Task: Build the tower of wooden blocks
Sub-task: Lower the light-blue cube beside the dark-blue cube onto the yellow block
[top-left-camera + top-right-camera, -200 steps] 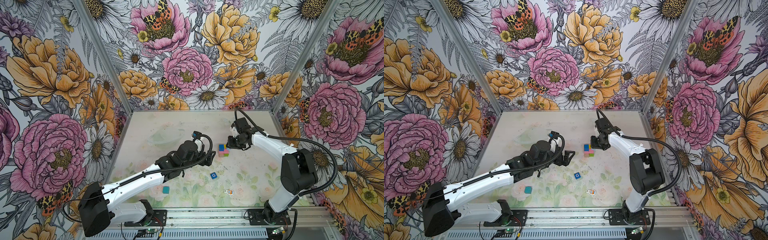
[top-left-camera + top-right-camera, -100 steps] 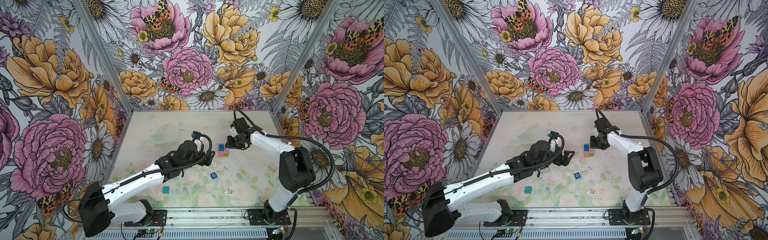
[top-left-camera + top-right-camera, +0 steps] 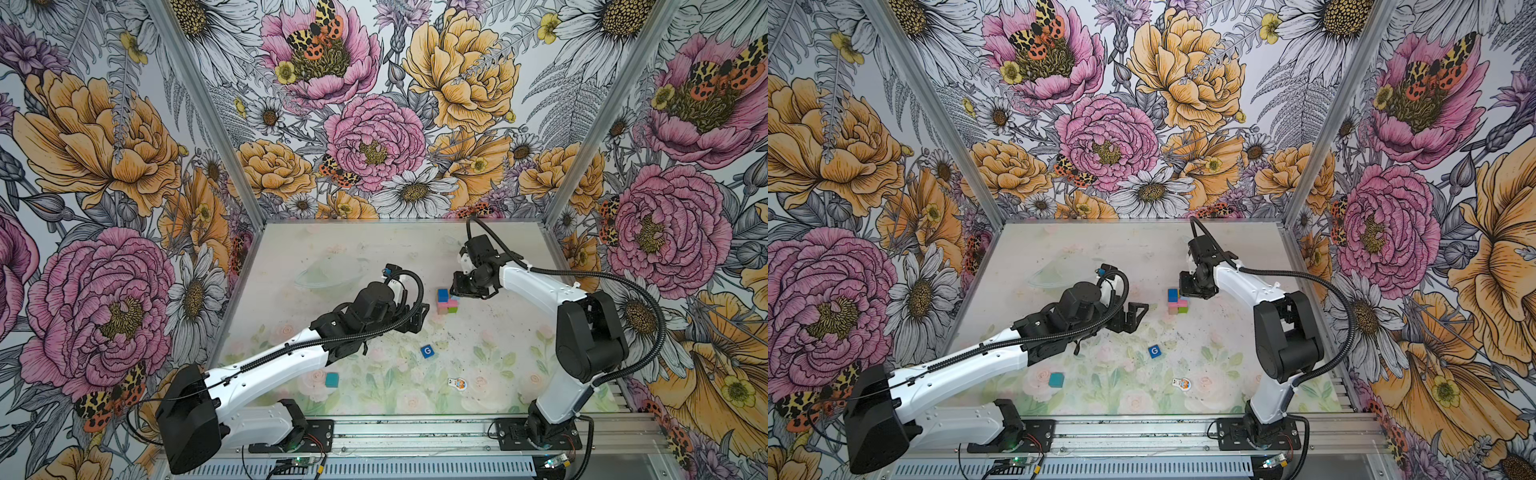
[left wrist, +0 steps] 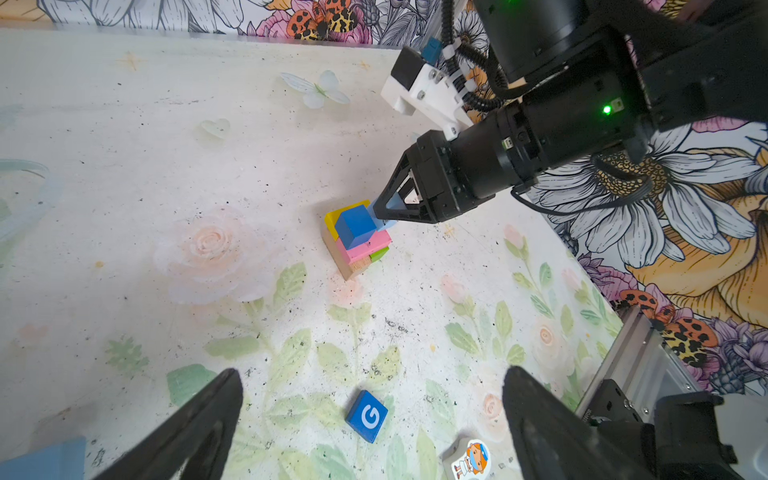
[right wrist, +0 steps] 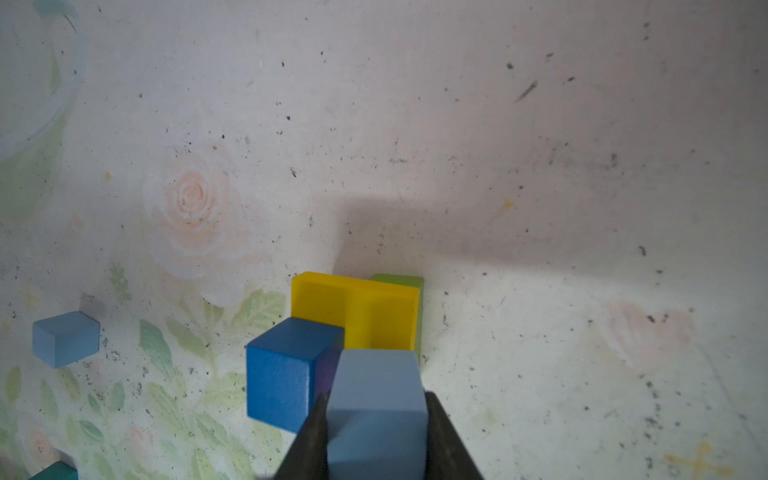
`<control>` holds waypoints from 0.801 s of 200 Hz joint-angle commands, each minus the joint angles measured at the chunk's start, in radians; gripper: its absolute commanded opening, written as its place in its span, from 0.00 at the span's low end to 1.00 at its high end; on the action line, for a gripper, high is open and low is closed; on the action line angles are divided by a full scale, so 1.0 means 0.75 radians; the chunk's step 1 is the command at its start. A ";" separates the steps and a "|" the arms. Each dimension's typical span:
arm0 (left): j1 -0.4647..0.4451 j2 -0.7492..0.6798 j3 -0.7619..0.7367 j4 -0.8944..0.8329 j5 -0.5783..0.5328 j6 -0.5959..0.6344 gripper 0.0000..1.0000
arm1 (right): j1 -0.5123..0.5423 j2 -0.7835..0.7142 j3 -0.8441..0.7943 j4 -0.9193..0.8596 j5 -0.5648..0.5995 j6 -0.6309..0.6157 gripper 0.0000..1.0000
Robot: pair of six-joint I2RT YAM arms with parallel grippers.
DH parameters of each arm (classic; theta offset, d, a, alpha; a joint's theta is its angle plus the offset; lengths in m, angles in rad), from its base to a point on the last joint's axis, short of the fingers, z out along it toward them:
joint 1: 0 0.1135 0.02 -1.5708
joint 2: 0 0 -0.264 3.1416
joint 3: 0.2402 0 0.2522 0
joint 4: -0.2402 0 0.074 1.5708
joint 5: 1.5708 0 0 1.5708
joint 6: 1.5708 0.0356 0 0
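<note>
Table [image 3: 374, 249], pale, printed with faint flowers and leaves, flecked with dark specks, enclosed by floral panels [image 3: 374, 124]. Two white-and-black arms: left arm [image 3: 270, 365] extended from the near edge, right arm [image 3: 540, 286] bent in from the right. Left end effector [image 3: 1136, 313] spread to full width, empty, poised above the table to the left of the tower [image 3: 446, 301] in both top views. Right end effector [image 4: 384, 212] closed upon a light blue wooden cube [image 5: 376, 395], set close beside the dark blue cube [image 4: 355, 226] at the tower's top level; contact with the pink face beneath not discernible. Tower toward the middle of the table: plain-wood oblong [image 4: 347, 266] and green oblong [image 4: 379, 253] as base, pink oblong [image 4: 365, 245] and yellow oblong [image 4: 332, 218] over them, dark blue cube uppermost. Loose on the table, well apart from the tower: second light blue cube [image 5: 66, 338]; teal cube [image 3: 332, 379] near the front, beside the left arm; dark blue cube marked with a white G [image 3: 427, 351], letter upward, between tower and front edge; flat white-and-orange cartoon figure piece [image 3: 457, 383], nearer the front than the G cube.
</note>
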 commanded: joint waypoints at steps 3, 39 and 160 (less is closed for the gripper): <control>0.012 -0.030 -0.016 0.042 0.024 0.013 0.99 | -0.006 0.014 0.044 0.012 -0.014 -0.016 0.23; 0.014 -0.026 -0.016 0.044 0.025 0.012 0.99 | -0.007 0.019 0.044 0.013 -0.017 -0.016 0.23; 0.014 -0.045 -0.032 0.046 0.020 0.001 0.99 | -0.001 0.026 0.042 0.013 -0.028 -0.014 0.24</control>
